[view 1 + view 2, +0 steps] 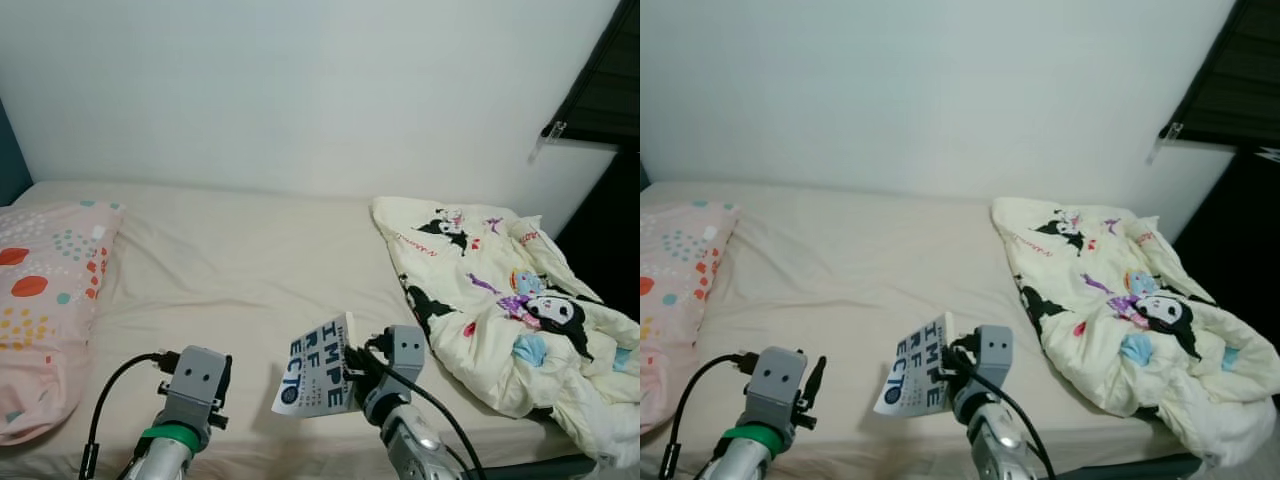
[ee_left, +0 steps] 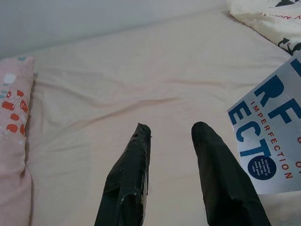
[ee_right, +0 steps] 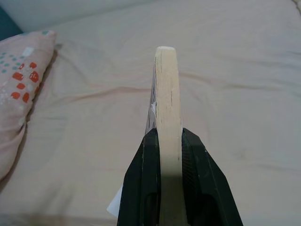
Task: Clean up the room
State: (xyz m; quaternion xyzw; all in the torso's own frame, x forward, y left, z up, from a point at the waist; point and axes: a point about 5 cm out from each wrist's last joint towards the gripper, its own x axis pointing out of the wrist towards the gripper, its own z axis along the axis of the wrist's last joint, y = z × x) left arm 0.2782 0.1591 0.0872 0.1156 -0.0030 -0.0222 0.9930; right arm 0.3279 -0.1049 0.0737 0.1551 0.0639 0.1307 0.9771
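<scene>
A white paperback book (image 1: 318, 379) with large blue letters on its cover hangs above the near edge of the bed, slightly tilted. My right gripper (image 1: 352, 366) is shut on the book's right edge; in the right wrist view the cream page edge (image 3: 168, 122) stands clamped between the two black fingers (image 3: 141, 183). My left gripper (image 2: 171, 134) is open and holds nothing, hovering over the bare sheet a little left of the book (image 2: 270, 136). Its wrist (image 1: 198, 385) is at the lower left.
The beige bed sheet (image 1: 250, 270) spreads ahead to a white wall. A pink dotted pillow (image 1: 45, 300) lies at the left. A crumpled cream blanket with cartoon prints (image 1: 500, 310) covers the right side. A dark window frame (image 1: 605, 90) is at the upper right.
</scene>
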